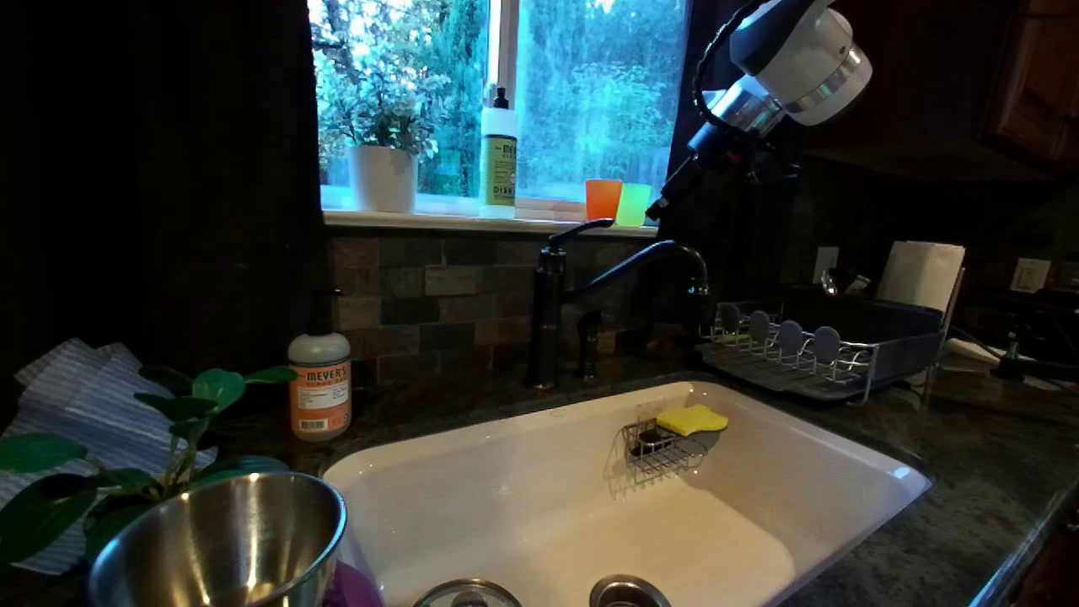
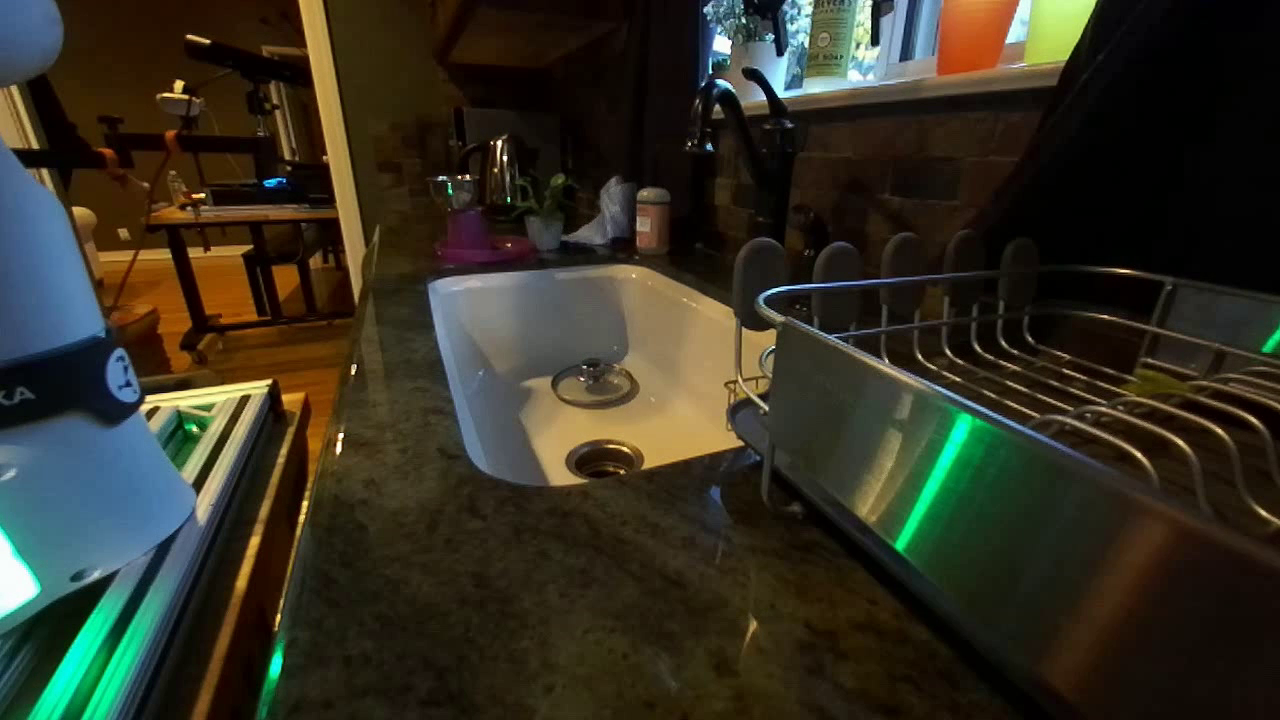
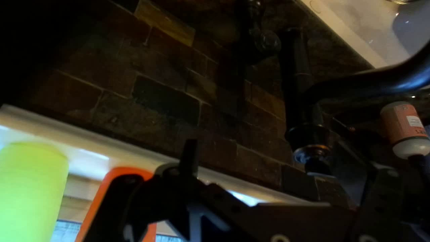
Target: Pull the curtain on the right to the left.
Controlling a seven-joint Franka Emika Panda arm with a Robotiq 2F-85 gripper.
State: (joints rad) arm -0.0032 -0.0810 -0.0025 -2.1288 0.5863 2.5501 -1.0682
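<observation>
The curtain on the right (image 1: 732,232) is a tall near-black drape beside the window's right edge. It also shows at the right of an exterior view (image 2: 1180,150). Its folds are too dark to make out. My gripper (image 1: 658,207) reaches down from the upper right, its tip overlapping the curtain's window-side edge and near the green cup. Its two fingers (image 2: 825,20) hang apart mostly in front of the curtain. In the wrist view the gripper (image 3: 272,164) is open, with wall and faucet showing between its fingers and no fabric. The black upper left there may be the curtain; I cannot tell.
A green cup (image 1: 633,206) and an orange cup (image 1: 603,201) stand on the sill (image 1: 455,222) near my gripper. A dish soap bottle (image 1: 499,169) and potted plant (image 1: 383,177) are farther left. The black faucet (image 1: 548,312) rises below. A dish rack (image 1: 902,346) is at right.
</observation>
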